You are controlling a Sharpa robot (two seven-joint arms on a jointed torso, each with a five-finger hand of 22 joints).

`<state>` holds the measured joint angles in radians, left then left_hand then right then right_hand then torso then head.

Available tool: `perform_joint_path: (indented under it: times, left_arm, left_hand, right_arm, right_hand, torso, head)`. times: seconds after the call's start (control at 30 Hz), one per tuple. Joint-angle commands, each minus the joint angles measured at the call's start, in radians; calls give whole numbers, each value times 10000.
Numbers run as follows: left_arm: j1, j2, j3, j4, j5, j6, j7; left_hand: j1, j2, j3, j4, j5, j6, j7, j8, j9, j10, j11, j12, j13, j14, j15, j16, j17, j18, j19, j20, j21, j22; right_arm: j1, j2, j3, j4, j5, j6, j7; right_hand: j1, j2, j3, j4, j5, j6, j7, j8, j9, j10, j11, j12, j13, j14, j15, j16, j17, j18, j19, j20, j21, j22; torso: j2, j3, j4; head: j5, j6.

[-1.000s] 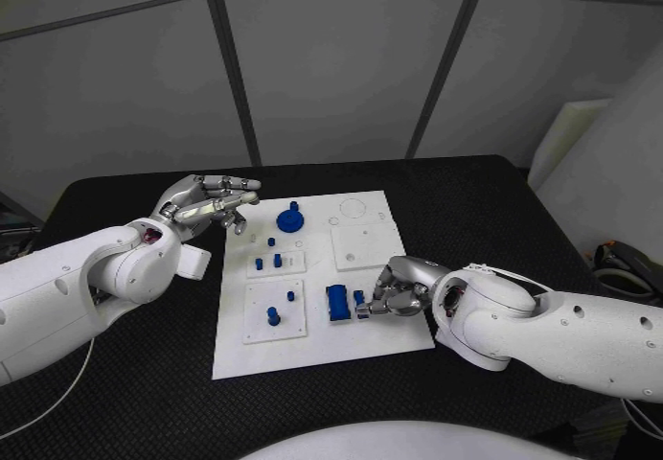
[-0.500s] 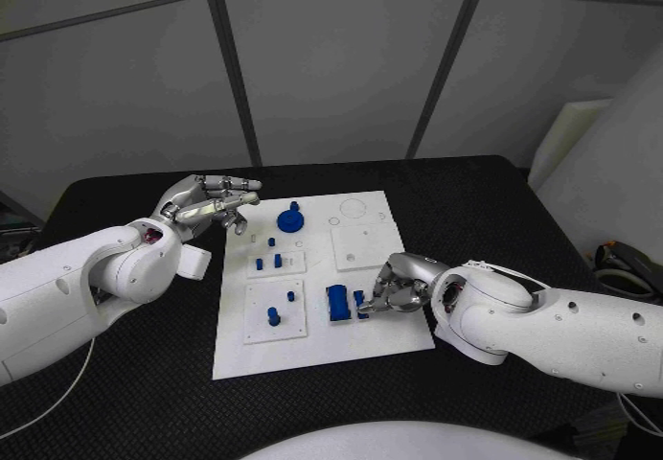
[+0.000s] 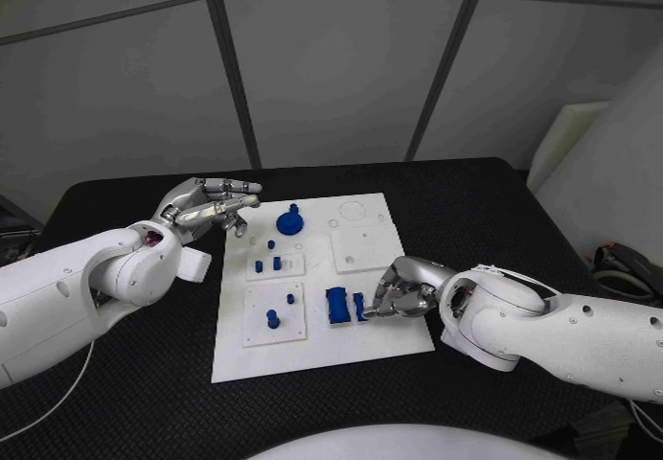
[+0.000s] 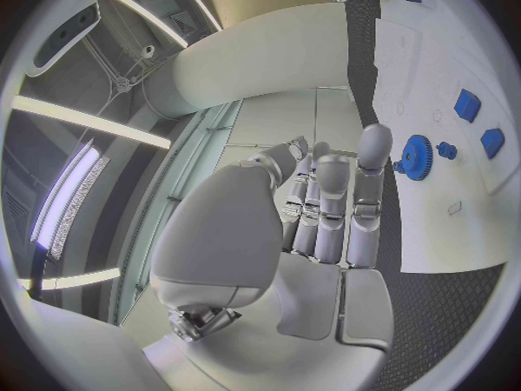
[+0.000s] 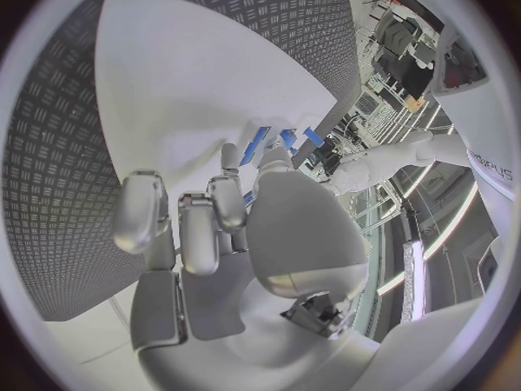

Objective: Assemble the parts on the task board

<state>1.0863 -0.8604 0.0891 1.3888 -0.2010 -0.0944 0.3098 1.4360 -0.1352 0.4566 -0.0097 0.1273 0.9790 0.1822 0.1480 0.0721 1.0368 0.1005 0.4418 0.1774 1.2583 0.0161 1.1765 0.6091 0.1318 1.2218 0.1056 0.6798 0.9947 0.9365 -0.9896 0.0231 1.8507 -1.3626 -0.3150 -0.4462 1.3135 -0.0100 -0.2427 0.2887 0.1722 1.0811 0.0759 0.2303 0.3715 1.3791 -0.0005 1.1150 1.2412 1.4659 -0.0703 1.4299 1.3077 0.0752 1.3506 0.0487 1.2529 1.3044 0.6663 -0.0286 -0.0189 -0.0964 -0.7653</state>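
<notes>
Right hand (image 3: pixel 400 292) over the near right part of the task board (image 3: pixel 315 350), fingers (image 3: pixel 381 309) curled in by a small blue part (image 3: pixel 359 306) standing just right of a larger blue block (image 3: pixel 336 304); fingertips not gripping that small part, contact or a gap impossible to tell. Block upright, rectangular, deep blue, set between the lower left square inset and the hand. Right arm entering from the right edge, forearm bent in toward the board, palm turned down and leftward.

Elsewhere on the white board: a blue gear (image 3: pixel 290 221) with a short stem near the far edge, two small blue pegs (image 3: pixel 275 261) in the upper left inset, a third just beyond it, two more pegs (image 3: pixel 274 318) in the lower left inset. Gear also visible in the left wrist view (image 4: pixel 416 155), beside the fingertips but apart from them.

Left hand (image 3: pixel 207 205) raised off the board's far left corner, above the black worktop (image 3: pixel 138 383), fingers (image 4: pixel 331 202) extended and close together, holding nothing, tips pointing toward the gear.
</notes>
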Motion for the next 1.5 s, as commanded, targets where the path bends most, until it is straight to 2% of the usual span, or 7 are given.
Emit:
perform_joint_path:
  times: [0.03, 0.23, 0.73, 0.97, 1.27, 1.3, 1.5]
  left_arm:
    - [15, 21, 6, -4, -51, 74, 43]
    - [15, 93, 6, -47, 493, -115, 54]
    - [19, 1121, 10, -1549, 2129, -1527, 774]
    - [20, 1893, 17, -2572, 2527, -2416, 1410]
    - [14, 2435, 20, -3126, 2670, -3180, 1838]
    - [0, 2385, 10, -3087, 2421, -2589, 1251]
    - [-28, 2260, -61, -2702, 2389, -2916, 1318]
  left_hand:
    - [-77, 30, 12, -52, -2, -76, -5, 3, -8, -79, -3, 34, 14, -48, -1, 41, -21, 409, -37, 56, -69, -15]
    - [-213, 3, -14, 4, 0, -92, 6, 40, 1, -237, 36, 31, -19, -876, 44, -754, -1557, 500, -461, 94, -740, -401]
    - [-628, -128, 179, 569, -59, -214, 142, -154, -46, -160, 558, -1793, -1143, -3026, 897, -7571, -4766, 499, -4288, 1176, -4840, -3384]
    - [-674, -102, -503, 827, -17, -454, -285, -716, -71, -380, 952, -3182, -1148, -3810, 1597, -10148, -5458, 472, -5704, 1838, -6186, -5449]
    - [-447, 175, -1460, 886, 4, -759, -275, -856, -81, -1200, 901, -3829, -1163, -4512, 1698, -11164, -5479, 341, -7739, 1876, -6288, -7289]
    - [-4622, 444, -2350, 97, -382, -3450, -758, -1480, -721, -3909, 333, -4418, -1774, -6882, 1144, -11765, -6091, 79, -9081, 996, -6798, -8071]
    - [-6301, 1352, -2777, 97, -528, -4577, -923, -1480, -721, -5089, 87, -4418, -1774, -7951, 911, -11765, -6091, 81, -9602, 627, -6798, -8415]
  right_arm:
    - [129, -108, 25, -54, 1966, -343, 1393]
    - [468, -47, 38, -857, 5528, -683, 3464]
    - [1038, 2146, 68, -5467, 10591, -263, 7625]
    - [1053, 3453, 135, -7533, 10869, 56, 8417]
    - [1053, 4263, 162, -8761, 10939, 241, 8852]
    - [1036, 4207, 150, -8676, 10676, -37, 8270]
    - [1042, 4069, 125, -8291, 10870, -334, 8361]
  right_hand:
    - [85, 54, -67, -8, 129, -287, 122, -184, -61, -471, 113, -825, -510, 389, 149, -544, -119, 243, -509, 72, -778, -514]
    - [1026, 431, 64, -113, 1005, -869, 446, -516, -176, -2678, 408, -5145, -3807, -1175, 412, -5269, -5070, 1060, -3108, 318, -5287, -3992]
    - [3139, 798, 540, -359, 540, -1053, 1033, -1495, -1391, -2884, 1393, -9363, -9627, -3614, 1632, -12244, -9444, 1062, -4814, 1528, -9808, -7356]
    - [2938, 800, 564, -519, 492, -1115, 1132, -1677, -2032, -2864, 1454, -10050, -11121, -3719, 1871, -13464, -10674, 1085, -4648, 1859, -10899, -8423]
    - [2521, 872, 649, -937, 476, -1303, 1235, -1682, -2596, -3014, 1604, -10493, -11788, -4109, 2080, -13687, -11747, 1086, -4419, 2033, -11716, -9358]
    - [-2130, 100, 1192, -1485, -157, -4116, 614, -2303, -2908, -6252, 1083, -11150, -12412, -7234, 1677, -14299, -12104, 446, -7175, 1276, -12529, -10428]
    - [-4018, 100, 1427, -1719, -433, -5263, 404, -2303, -3715, -7512, 935, -11150, -12412, -8507, 1510, -14299, -12309, 431, -8205, 987, -12529, -10901]
  torso:
    - [-22, -23, 11]
    - [-124, -81, 12]
    - [-650, -291, -57]
    - [-726, -309, -110]
    - [-694, -271, -92]
    - [-716, -290, -98]
    - [-840, -150, -28]
  head:
    - [-11, 66]
    - [-31, 260]
    - [55, 985]
    - [52, 1533]
    - [210, 1717]
    - [176, 1702]
    - [369, 1690]
